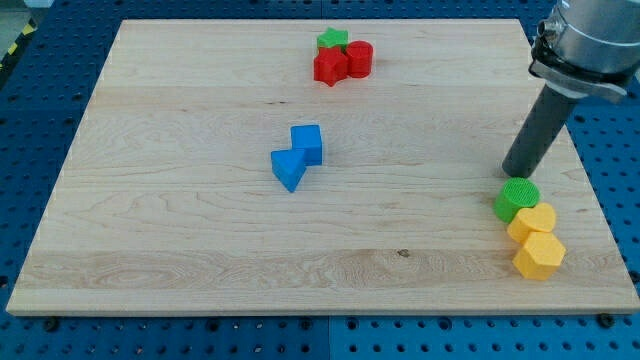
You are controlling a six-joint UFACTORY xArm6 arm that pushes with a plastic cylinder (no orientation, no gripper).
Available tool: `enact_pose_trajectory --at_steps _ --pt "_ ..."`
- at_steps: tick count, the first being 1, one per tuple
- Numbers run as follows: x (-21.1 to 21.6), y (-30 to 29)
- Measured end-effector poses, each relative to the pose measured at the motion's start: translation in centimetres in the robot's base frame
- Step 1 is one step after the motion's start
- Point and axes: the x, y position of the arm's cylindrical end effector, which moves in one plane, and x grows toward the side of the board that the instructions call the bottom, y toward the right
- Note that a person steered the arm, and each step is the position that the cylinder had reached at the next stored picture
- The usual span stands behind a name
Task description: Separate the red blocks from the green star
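A green star (pixel 333 39) sits near the view's top, just right of centre. A red star-shaped block (pixel 329 67) touches it from below, and a red cylinder (pixel 359 58) touches it on the right. The three form one tight cluster. My tip (pixel 512 173) rests on the board at the view's right, far from that cluster. It stands just above a green cylinder (pixel 516 199).
Two yellow blocks (pixel 531 222) (pixel 539 255) lie below the green cylinder near the board's right edge. A blue cube (pixel 307 143) and a blue block (pixel 287 168) touch near the board's centre. The wooden board (pixel 150 200) lies on a blue pegboard.
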Motion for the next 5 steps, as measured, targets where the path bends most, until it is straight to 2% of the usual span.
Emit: enact_pose_trajectory --at_steps 2,4,5 --pt "-5.6 0.0" --pt "-16.7 -1.4" --pt "-19.6 -4.3"
